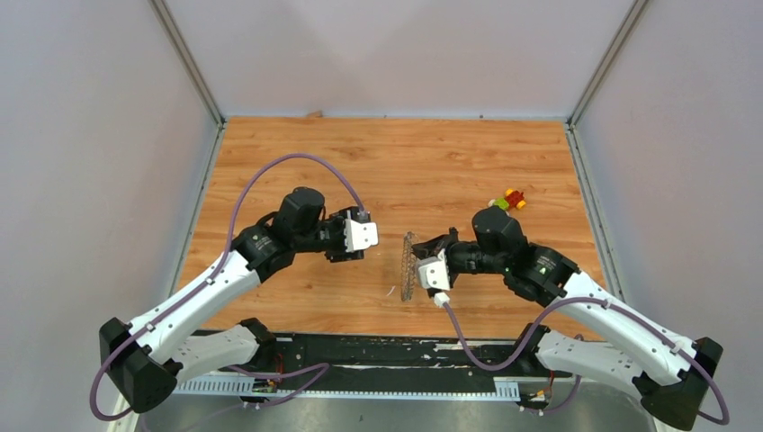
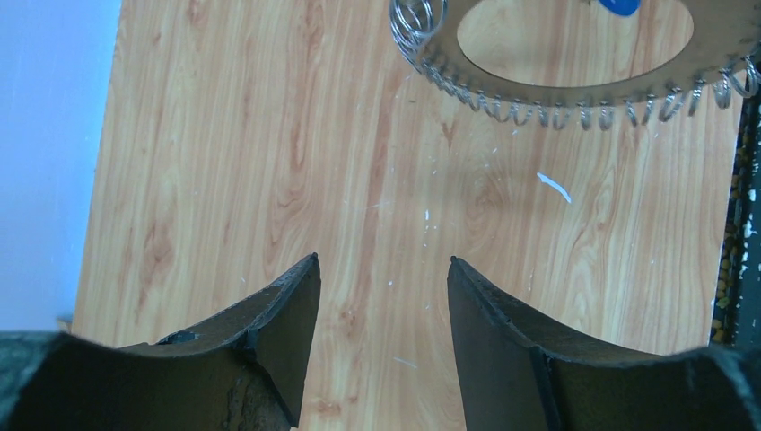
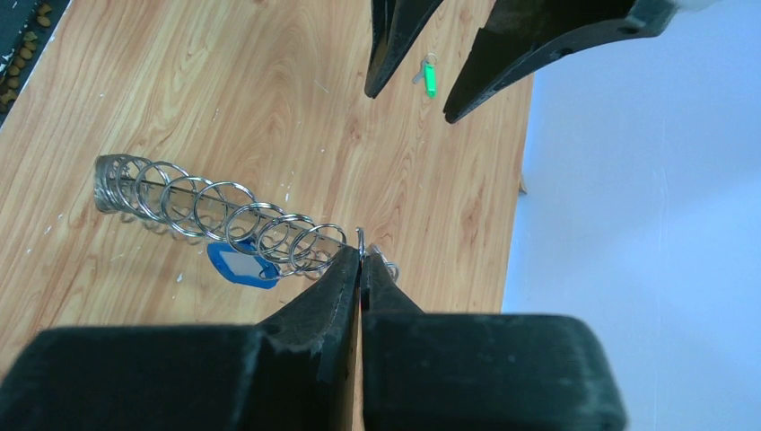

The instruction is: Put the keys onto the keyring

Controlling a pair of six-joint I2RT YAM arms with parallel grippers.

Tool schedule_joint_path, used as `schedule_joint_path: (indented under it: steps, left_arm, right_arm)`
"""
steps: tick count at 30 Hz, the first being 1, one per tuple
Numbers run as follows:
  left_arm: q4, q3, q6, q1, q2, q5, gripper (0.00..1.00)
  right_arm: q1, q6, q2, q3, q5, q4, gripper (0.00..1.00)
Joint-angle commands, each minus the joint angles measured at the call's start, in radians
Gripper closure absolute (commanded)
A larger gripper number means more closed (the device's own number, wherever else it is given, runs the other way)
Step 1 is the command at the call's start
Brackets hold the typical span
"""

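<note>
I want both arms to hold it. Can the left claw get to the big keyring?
Probably yes. The left claw is open and faces the keyring, with only wooden table between them. The right claw pinches one edge, leaving the rest free.

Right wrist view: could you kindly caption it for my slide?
Right end effector shut on the keyring, blue key beside it, green key beyond.

free: table point(image 1: 396, 171) between left hand point(image 1: 372, 238) and keyring point(image 1: 409, 265) | obstacle: upright keyring; coloured blocks point(image 1: 509, 200) far-right
</note>
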Motion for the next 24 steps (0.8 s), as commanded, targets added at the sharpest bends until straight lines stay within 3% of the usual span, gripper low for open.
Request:
schedule_joint_path:
  steps: [1,5,14,17,24]
  left_arm:
    - [0.056,-0.019,0.011,0.006,-0.018,-0.032,0.38]
    - [0.070,-0.032,0.002,0.006,-0.028,-0.047,0.36]
    - [0.098,-0.020,-0.100,0.041,-0.019,-0.181,0.17]
    - [0.044,0.033,-0.162,0.120,0.032,-0.201,0.02]
    - [-0.047,0.118,-0.259,0.358,0.223,-0.327,0.00]
  right_arm:
    - [0.008,-0.040,-0.037,-0.001,-0.016,0.077,1.00]
    - [0.009,-0.039,-0.042,-0.003,-0.021,0.079,1.00]
    - [-0.003,0.114,0.019,0.050,-0.026,0.096,1.00]
    - [-0.037,0.223,0.067,0.097,-0.078,0.096,1.00]
    - [-0.125,0.463,0.183,0.184,-0.199,0.100,1.00]
